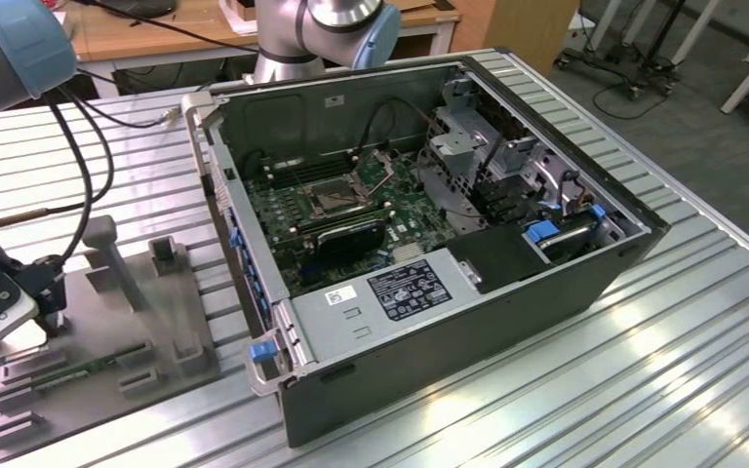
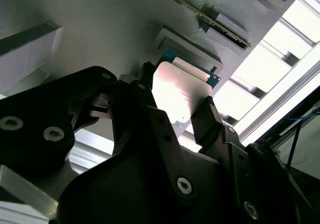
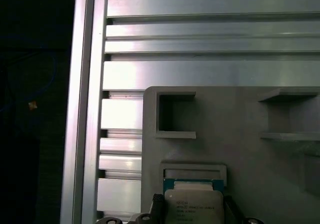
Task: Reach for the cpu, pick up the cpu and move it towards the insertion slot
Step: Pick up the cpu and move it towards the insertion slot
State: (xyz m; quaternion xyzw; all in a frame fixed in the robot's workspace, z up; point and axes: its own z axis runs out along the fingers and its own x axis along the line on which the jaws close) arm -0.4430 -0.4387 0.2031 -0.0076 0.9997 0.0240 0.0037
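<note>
Silvery-grey metal gleams in the middle of the second wrist view: that's the small thin square cpu (image 2: 182, 92) with its pale rim. The black gripper (image 2: 176, 95) has it pinched, 2 dark fingers (image 2: 210, 116) pressed against opposite edges of the chip. Just beyond it sits the shallow square recess (image 2: 190, 47) in the matt grey fixture plate (image 2: 100, 19), and the cpu overlaps that recess; whether it has cleared the nest or rests in it, I cannot tell. Over to the exterior view, where the grey-and-blue robot arm (image 1: 11, 44) hangs at the exterior view's left, above that same plate. The plate lies flat on the ribbed aluminium table (image 1: 661, 370). A long narrow green memory stick (image 1: 82, 371) lies on the plate near the gripper, and upright grey posts (image 1: 108, 258) stand close by. Towards the exterior view's right, the black open computer case (image 1: 505, 331) lies on its side with the green circuit board (image 1: 408, 210) exposed. On that board is the insertion slot (image 1: 333, 195), a square socket with a silvery metal frame and dark centre. The cpu is well apart from it, held over at the plate beside the case.
</note>
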